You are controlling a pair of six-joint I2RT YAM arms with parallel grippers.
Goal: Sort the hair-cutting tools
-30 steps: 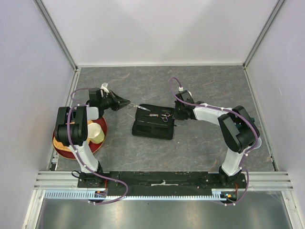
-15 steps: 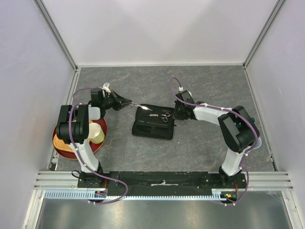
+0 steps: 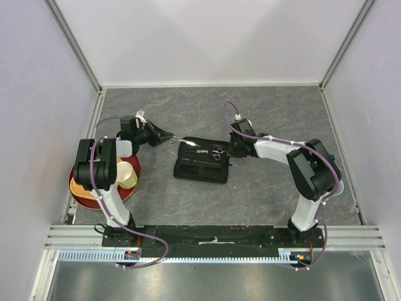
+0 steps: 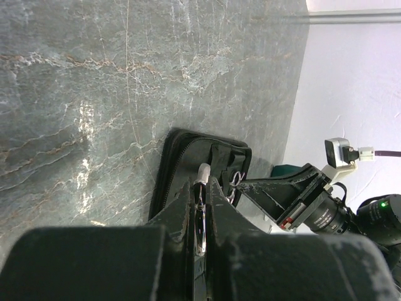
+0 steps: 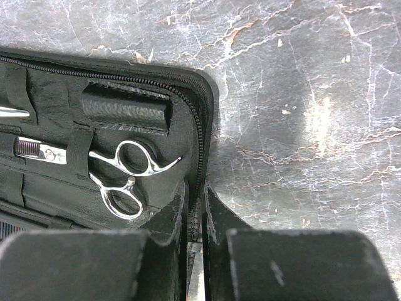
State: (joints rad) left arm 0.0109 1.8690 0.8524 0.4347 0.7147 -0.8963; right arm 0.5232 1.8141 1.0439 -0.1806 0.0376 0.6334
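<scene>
Clamps the held scissors (image 3: 176, 140) in the left pincer (image 3: 165, 135), clenched hard on the handle end. Carries them just off the far-left corner of the zip case (image 3: 200, 168), blades aimed at that corner. Cannot tell whether the tips touch the rim. Thin, silver and small, seen from above. From the left wrist, shows the held scissors (image 4: 200, 219) only as a narrow bright strip of metal nipped between the two dark fingers, with the zip case (image 4: 210, 150) lying beyond.

Pinches the right-hand zipped rim of the zip case (image 5: 50, 81) in the right pincer (image 5: 195, 202), jaws almost together with the rim wedged between them. Seen from above, sets the right pincer (image 3: 230, 150) hard against the case's right end.

Lies open and flat on the grey marbled desk (image 3: 269, 113), black inside and out.

Stows the strapped scissors (image 5: 94, 155) inside the case, toward its right end. Polished silver, two round finger rings, a curved finger rest hooking off one ring. Tucks the blades under a black elastic strap (image 5: 78, 147), pointing toward the case's left end.

Well left of the case, beside the left arm: pale yellow cup (image 3: 127, 175) standing on a red dish (image 3: 80, 191).
</scene>
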